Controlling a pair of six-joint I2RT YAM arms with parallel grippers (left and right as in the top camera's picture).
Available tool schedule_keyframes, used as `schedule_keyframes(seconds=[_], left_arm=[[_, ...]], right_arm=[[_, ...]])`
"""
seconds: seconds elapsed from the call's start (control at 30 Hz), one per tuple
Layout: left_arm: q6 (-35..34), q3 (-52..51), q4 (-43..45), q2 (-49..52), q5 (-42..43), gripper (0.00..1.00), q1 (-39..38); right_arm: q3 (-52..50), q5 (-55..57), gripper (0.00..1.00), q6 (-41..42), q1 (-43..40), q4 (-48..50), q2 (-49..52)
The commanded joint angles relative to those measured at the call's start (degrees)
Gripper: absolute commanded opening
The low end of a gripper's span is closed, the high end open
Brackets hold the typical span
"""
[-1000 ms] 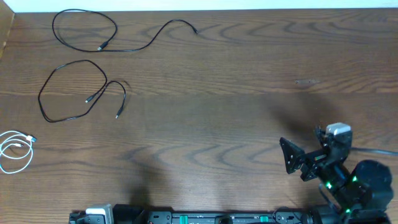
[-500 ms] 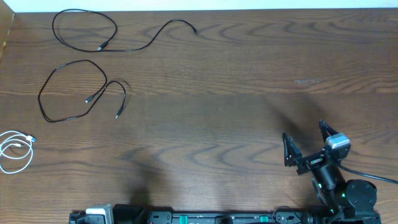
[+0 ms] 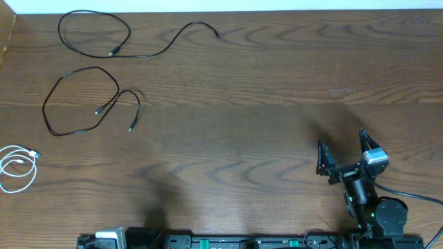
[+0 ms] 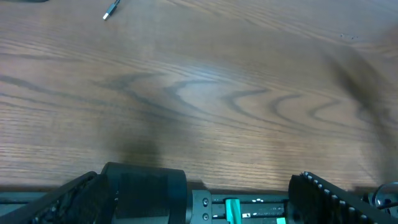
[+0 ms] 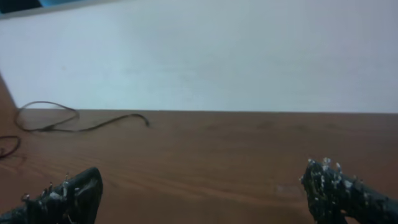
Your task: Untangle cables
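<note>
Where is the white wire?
In the overhead view, the thin white coiled cable lies at the left edge of the wooden table, below the looped thin black cable.

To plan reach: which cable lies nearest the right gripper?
The black cable at the far edge; its tail reaches rightward, while the other black cable and the white cable lie left.

right arm (image 3: 379, 213) black, green leds (image 3: 350, 199), grey camera block (image 3: 376, 158); right end effector (image 3: 340, 140) black, studded fingers (image 5: 339, 188).

Two black cables (far cable (image 3: 129, 29), nearer cable (image 3: 44, 109)), one white cable (image 3: 17, 162), two grippers (left gripper (image 4: 199, 180), right gripper (image 3: 340, 138)), one table (image 3: 242, 104).
</note>
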Motion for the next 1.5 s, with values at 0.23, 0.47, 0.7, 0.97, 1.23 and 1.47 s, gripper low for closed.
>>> schedule_keyframes(seconds=[0.23, 0.47, 0.7, 0.97, 1.23, 1.47], left_arm=[[-0.1, -0.1, -0.2, -0.2, -0.4, 0.98, -0.2], [-0.1, -0.1, -0.2, -0.2, -0.4, 0.98, -0.2], [-0.1, -0.1, -0.2, -0.2, -0.4, 0.98, -0.2], [-0.1, -0.1, -0.2, -0.2, -0.4, 0.98, -0.2], [-0.1, -0.1, -0.2, -0.2, -0.4, 0.98, -0.2], [-0.1, -0.1, -0.2, -0.2, -0.4, 0.98, -0.2]], right_arm=[[-0.4, 3.7, 0.99, -3.3, -0.6, -5.2, -0.4], [-0.4, 3.7, 0.99, -3.3, -1.5, -7.6, -0.4], [-0.3, 5.2, 0.99, -6.5, -1.3, -8.0, -0.4], [-0.3, 6.8, 0.99, -8.0, -0.1, -8.2, -0.4], [-0.3, 7.6, 0.99, -7.8, -0.3, -8.4, -0.4], [-0.3, 8.4, 0.99, -6.2, -0.6, -8.5, -0.4]])
